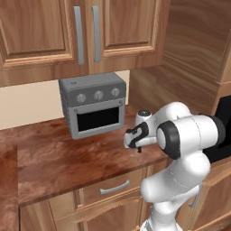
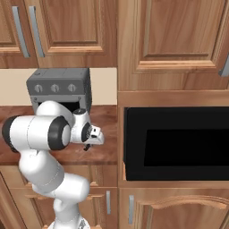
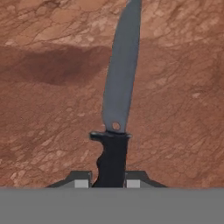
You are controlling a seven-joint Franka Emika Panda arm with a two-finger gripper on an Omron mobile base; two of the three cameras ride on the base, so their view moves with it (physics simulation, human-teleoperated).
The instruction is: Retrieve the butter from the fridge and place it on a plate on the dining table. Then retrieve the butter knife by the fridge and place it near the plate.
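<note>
Reddish-brown stone desk (image 1: 58,158) lies under my arm, with a grey toaster oven (image 1: 93,104) at its far side below wooden wall cabinets (image 1: 67,31). My gripper (image 3: 107,183) points down at the desk's near right part and I see it pinching the knife (image 3: 119,100) by its black handle, one finger (image 3: 81,181) on either side. From the hand camera the grey blade runs away from the fingers over the marbled surface, with a dark shadow beside it; I cannot tell whether the blade rests on the desk. Right of the arm, a black oven (image 2: 176,143) sits in the wooden cabinet wall.
</note>
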